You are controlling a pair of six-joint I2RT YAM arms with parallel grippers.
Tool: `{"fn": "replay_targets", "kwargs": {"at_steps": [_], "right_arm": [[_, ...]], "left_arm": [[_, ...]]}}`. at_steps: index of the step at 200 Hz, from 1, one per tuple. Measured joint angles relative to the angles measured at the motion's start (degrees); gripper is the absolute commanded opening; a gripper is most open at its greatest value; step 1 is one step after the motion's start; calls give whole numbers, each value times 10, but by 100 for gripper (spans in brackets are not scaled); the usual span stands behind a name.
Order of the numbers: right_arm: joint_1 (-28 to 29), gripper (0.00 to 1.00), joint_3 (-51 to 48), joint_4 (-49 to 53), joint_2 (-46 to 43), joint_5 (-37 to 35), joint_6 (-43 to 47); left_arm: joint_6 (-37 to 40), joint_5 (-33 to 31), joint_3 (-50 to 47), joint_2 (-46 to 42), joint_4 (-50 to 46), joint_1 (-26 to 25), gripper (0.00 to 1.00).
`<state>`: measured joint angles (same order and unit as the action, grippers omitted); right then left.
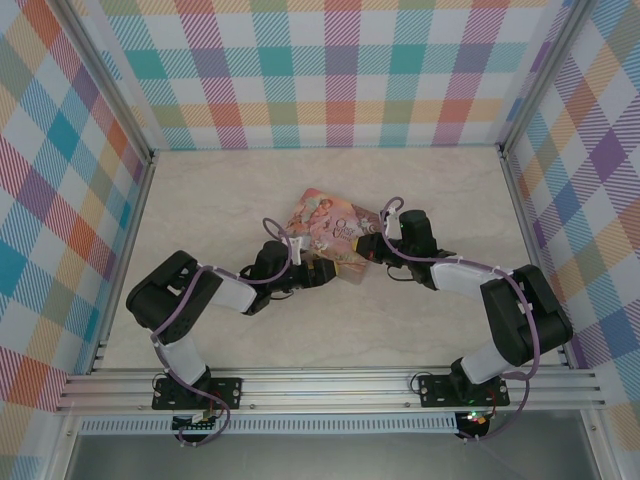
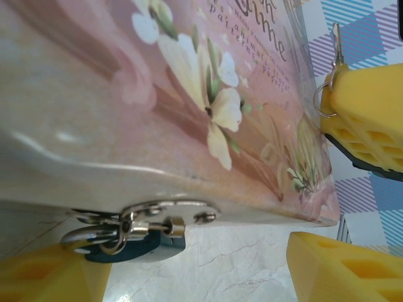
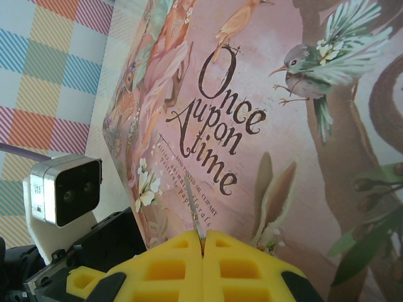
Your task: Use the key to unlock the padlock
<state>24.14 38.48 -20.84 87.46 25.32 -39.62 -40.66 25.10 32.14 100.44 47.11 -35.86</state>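
text: we read "Once upon a time" | carrier: lid of the pink picture-printed box [image 3: 296,189] | smaller lines under the title: we cannot read them

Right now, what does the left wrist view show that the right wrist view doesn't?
Left wrist adds the padlock hanging from the hasp at the edge of the box. Right wrist adds the lid's title and birds, plus the left arm's camera. Shared: the box, and the key pinched in the right fingers.
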Motion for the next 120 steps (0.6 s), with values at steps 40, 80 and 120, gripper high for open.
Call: {"fn": "replay_targets", "kwargs": {"at_steps": [40,80,120], "right_arm": [[3,4,0,-1,0,-2,0],[3,4,1,-1,1,-2,0],[3,4,2,-1,2,-2,0]], "left_arm": [[-21,-19,-1,0,2,-1,64],[-37,-37,-3,0,18,-1,58],[-50,-51,-6,-2,26,-1,51]]}}
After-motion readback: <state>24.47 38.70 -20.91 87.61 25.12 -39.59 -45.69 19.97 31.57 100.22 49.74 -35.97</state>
